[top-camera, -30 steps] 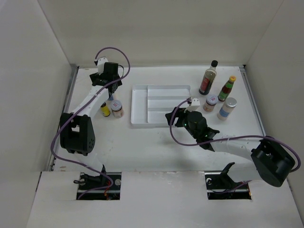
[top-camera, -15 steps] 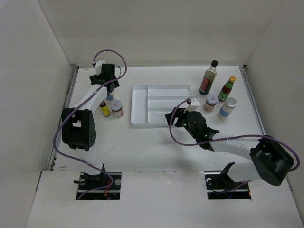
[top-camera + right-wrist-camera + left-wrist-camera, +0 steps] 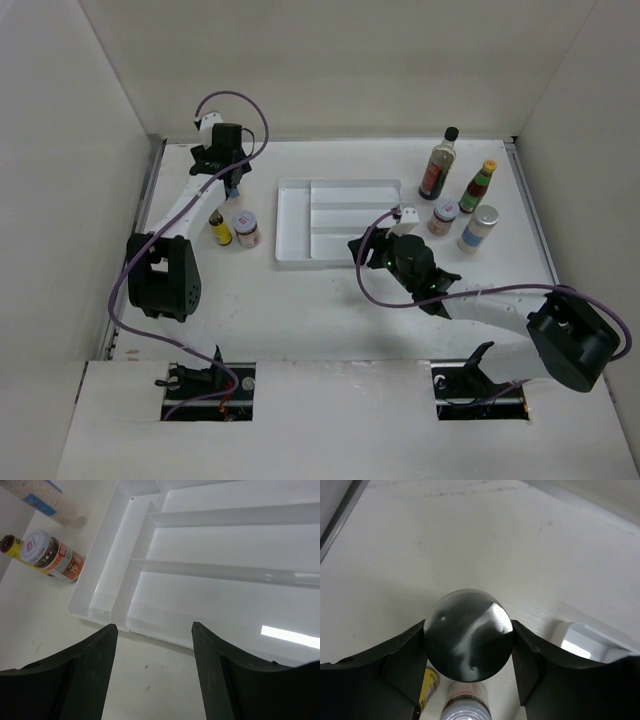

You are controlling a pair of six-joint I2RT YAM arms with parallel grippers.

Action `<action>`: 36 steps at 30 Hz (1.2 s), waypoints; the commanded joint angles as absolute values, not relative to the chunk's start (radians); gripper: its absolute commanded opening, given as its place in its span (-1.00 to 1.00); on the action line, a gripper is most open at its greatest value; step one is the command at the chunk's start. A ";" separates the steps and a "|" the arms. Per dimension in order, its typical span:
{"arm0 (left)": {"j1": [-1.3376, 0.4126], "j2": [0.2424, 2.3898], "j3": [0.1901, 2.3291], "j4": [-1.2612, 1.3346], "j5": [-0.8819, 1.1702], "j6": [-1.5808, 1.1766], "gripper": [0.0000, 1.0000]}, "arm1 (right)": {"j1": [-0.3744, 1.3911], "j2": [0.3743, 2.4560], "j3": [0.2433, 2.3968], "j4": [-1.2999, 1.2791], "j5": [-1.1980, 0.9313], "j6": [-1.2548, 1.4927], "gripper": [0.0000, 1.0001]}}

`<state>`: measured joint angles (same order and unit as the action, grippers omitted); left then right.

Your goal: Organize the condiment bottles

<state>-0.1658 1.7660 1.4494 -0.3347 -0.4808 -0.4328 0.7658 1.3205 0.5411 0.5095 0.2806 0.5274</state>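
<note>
Left wrist: left end effector [image 3: 468, 626] clasps silver-capped shaker [image 3: 467, 640] (right end effector [image 3: 154, 625] gapes wide).

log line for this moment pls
left gripper: shut on silver-capped shaker, far-left of table | right gripper: open, empty, over near edge of white divided tray

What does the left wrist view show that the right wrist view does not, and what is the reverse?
Only the left wrist view shows the round silver cap of the clear shaker, with the left pincer closed against its sides. Only the right wrist view shows the dividers and empty compartments of the white divided plastic tray, the shaker's grainy body, and the open right pincer holding nothing. Both show a corner of that tray, the short red-labelled jar and the tiny brown yellow-labelled bottle beside it.
</note>
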 commanded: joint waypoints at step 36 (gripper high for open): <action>-0.495 1.891 1.537 -0.098 -0.520 -0.399 0.00 | 0.755 1.276 0.520 0.589 0.276 0.523 0.48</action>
<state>-0.4934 1.9190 1.5318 -0.2115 -0.4923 -0.4061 0.7650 1.2945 0.5217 0.5320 0.2764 0.5274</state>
